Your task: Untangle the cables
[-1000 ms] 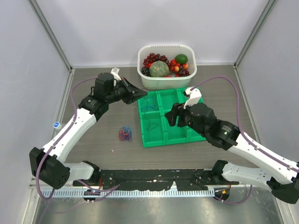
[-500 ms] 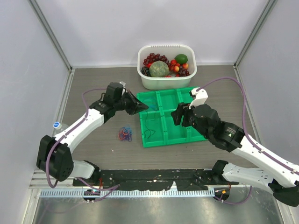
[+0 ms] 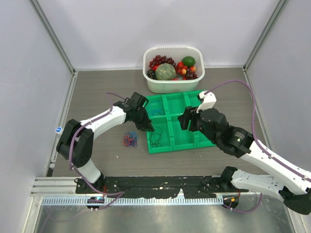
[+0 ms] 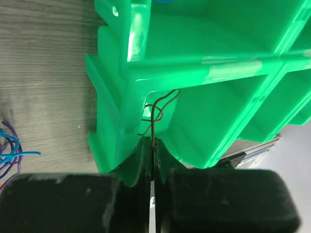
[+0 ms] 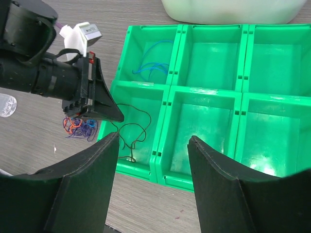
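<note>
From left claw (image 4: 152, 143), black cable (image 4: 152, 121) extends straight ahead.

Bright, even light from overhead, shadows soft; white glare streaks the green tray (image 4: 138, 29), and the left hand (image 4: 152, 145) sits blurred up close.

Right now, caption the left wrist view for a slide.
Left gripper pinching a thin dark cable that trails into the green tray.

Tray (image 5: 206, 124) bright green w/ black cable (image 5: 131, 128) & teal-blue cable (image 5: 151, 68). Clump (image 3: 129, 140): purple, orange-red, blue. Desk (image 3: 97, 82) grey-brown woodgrain. Tub (image 3: 172, 87) white.
</note>
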`<state>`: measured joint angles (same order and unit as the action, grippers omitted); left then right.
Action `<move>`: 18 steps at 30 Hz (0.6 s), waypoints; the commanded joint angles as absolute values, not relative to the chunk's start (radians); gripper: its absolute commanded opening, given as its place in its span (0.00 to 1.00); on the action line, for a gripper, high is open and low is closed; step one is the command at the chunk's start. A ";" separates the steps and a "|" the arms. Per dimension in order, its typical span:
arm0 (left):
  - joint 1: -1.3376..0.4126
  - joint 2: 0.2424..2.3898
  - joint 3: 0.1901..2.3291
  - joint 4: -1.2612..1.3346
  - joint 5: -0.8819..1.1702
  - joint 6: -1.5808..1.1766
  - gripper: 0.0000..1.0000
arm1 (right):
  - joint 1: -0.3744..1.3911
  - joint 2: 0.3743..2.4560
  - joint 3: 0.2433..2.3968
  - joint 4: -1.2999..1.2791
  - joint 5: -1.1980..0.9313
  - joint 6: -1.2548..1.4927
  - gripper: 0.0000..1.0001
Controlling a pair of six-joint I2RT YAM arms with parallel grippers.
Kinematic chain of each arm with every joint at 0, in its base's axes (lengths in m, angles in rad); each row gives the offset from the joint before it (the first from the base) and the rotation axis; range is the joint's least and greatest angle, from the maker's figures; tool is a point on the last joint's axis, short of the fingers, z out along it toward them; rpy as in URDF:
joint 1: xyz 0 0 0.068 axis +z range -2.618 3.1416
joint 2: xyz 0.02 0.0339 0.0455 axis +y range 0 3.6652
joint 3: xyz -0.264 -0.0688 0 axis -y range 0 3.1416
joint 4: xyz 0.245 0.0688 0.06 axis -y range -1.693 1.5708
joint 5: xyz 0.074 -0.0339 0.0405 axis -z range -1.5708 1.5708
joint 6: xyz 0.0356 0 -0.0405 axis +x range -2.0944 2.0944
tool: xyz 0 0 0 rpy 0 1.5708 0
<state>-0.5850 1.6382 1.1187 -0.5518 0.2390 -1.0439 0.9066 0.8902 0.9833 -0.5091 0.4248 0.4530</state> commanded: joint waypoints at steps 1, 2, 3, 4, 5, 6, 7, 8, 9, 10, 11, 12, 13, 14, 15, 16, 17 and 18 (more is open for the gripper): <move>-0.610 1.667 1.206 -0.603 0.258 -0.965 0.16 | 0.902 0.884 0.989 -0.495 0.439 0.492 0.64; -0.615 1.667 1.213 -0.595 0.259 -0.950 0.25 | 0.902 0.888 0.991 -0.495 0.427 0.494 0.64; -0.618 1.660 1.227 -0.586 0.256 -0.939 0.34 | 0.902 0.893 0.994 -0.497 0.419 0.498 0.63; -0.620 1.645 1.230 -0.578 0.255 -0.928 0.41 | 0.903 0.900 0.996 -0.497 0.404 0.500 0.63; -0.618 1.625 1.226 -0.571 0.249 -0.920 0.48 | 0.904 0.910 1.000 -0.497 0.397 0.506 0.63; -0.618 1.600 1.218 -0.566 0.244 -0.908 0.53 | 0.904 0.917 1.000 -0.497 0.385 0.508 0.63; -0.620 1.574 1.207 -0.568 0.229 -0.899 0.58 | 0.904 0.928 1.003 -0.495 0.382 0.511 0.63; -0.617 1.542 1.195 -0.571 0.215 -0.887 0.62 | 0.902 0.934 1.005 -0.494 0.373 0.514 0.63; -0.614 1.499 1.178 -0.575 0.213 -0.873 0.67 | 0.902 0.946 1.006 -0.492 0.362 0.515 0.63; -0.603 1.467 1.161 -0.574 0.218 -0.861 0.77 | 0.902 0.954 1.008 -0.480 0.354 0.512 0.62; -0.591 1.429 1.140 -0.584 0.221 -0.850 0.85 | 0.902 0.971 1.009 -0.476 0.338 0.509 0.62; -0.572 1.387 1.120 -0.604 0.206 -0.842 0.87 | 0.902 0.979 1.011 -0.463 0.328 0.505 0.62; -0.552 1.352 1.099 -0.618 0.201 -0.828 0.88 | 0.902 1.003 1.015 -0.459 0.312 0.505 0.62; -0.523 1.315 1.074 -0.644 0.198 -0.813 0.88 | 0.902 1.014 1.019 -0.448 0.301 0.499 0.62; -0.487 1.283 1.054 -0.673 0.189 -0.801 0.85 | 0.903 1.040 1.025 -0.443 0.281 0.499 0.62; -0.453 1.247 1.022 -0.704 0.186 -0.787 0.82 | 0.902 1.057 1.029 -0.430 0.270 0.494 0.62; -0.410 1.218 1.003 -0.724 0.187 -0.775 0.79 | 0.902 1.080 1.034 -0.410 0.241 0.492 0.61; -0.375 1.197 0.971 -0.741 0.195 -0.761 0.76 | 0.903 1.097 1.035 -0.399 0.229 0.491 0.62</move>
